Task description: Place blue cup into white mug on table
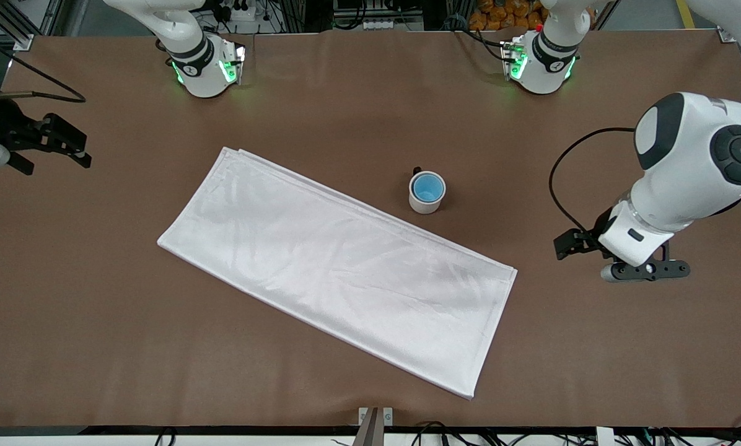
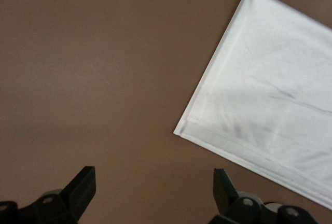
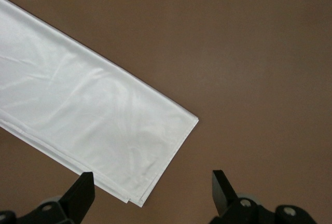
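The light-blue cup [image 1: 427, 186] sits upright inside the white mug [image 1: 424, 204], which stands on the brown table [image 1: 370, 93] just beside the cloth's long edge, on the side toward the robots' bases. The mug's dark handle points toward the bases. My left gripper [image 1: 584, 244] is open and empty over bare table toward the left arm's end, well apart from the mug. In the left wrist view its open fingers [image 2: 154, 180] frame bare table. My right gripper [image 1: 80, 148] is open and empty at the right arm's end; it also shows in the right wrist view [image 3: 153, 182]. The left wrist view shows a bit of the mug.
A white rectangular cloth [image 1: 339, 266] lies flat and slanted across the middle of the table. One corner of it shows in the left wrist view [image 2: 259, 79] and another in the right wrist view [image 3: 93, 115]. The arm bases stand along the table's edge at the top of the front view.
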You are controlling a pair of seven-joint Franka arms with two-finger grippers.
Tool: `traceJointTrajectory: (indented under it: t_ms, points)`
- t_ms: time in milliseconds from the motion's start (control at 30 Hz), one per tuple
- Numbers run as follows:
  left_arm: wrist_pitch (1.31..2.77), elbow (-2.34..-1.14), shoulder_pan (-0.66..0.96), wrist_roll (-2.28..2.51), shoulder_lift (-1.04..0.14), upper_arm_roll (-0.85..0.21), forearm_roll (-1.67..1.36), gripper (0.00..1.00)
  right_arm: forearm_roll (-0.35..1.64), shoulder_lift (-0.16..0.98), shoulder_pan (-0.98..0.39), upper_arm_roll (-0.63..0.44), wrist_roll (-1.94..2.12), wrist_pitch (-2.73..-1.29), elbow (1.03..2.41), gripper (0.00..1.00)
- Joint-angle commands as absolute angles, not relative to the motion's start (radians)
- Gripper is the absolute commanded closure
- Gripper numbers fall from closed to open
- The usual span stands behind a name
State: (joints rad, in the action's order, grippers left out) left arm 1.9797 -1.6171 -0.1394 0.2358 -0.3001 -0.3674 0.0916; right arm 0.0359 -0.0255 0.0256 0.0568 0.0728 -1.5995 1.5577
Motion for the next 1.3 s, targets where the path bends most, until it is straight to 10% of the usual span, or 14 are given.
traceJointTrajectory:
  t_ms: [0,1267]
  points:
    - [1.922,-1.667,0.006,0.101,-0.198,-0.173,0.008,0.0,0.055,-0.051,0.003,0.043,0.084,-1.594,1.578,0.0]
    - [1.6,-1.56,-0.02,0.044,-0.008,-0.117,-0.015,0.0,0.026,-0.052,-0.015,0.043,0.087,-1.551,1.577,0.0]
